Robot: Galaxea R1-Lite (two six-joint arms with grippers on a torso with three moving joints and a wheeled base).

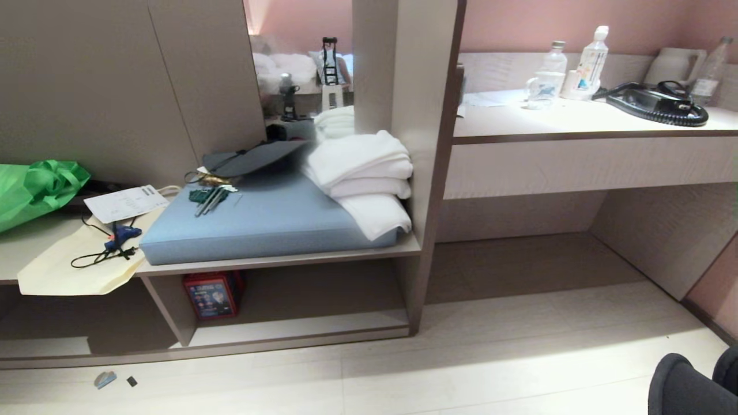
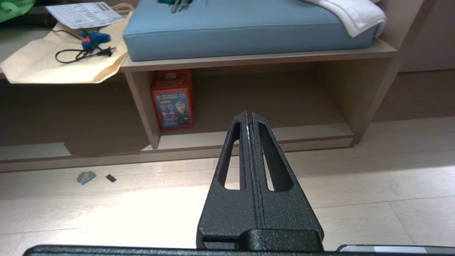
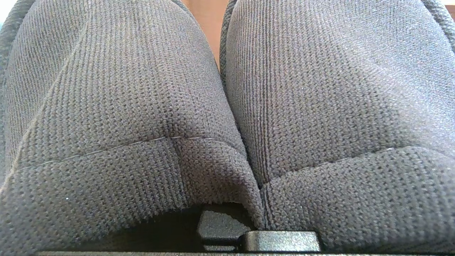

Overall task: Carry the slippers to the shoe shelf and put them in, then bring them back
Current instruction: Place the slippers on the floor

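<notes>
The empty left pincer, jaws together, faces the shoe shelf, where a red box fills the left corner. The right pincer is clamped on the slippers, pressed together; a slack pinch could drop one, or they could catch the shelf's front edge.

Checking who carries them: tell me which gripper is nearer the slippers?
Right. The right gripper is shut on the slippers, which fill its view; the left gripper hangs closed and empty facing the shoe shelf.

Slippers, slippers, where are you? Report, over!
Right hand shut on slippers, both side by side. Left hand shut, empty, facing the shoe shelf. Red box at its left end.
</notes>
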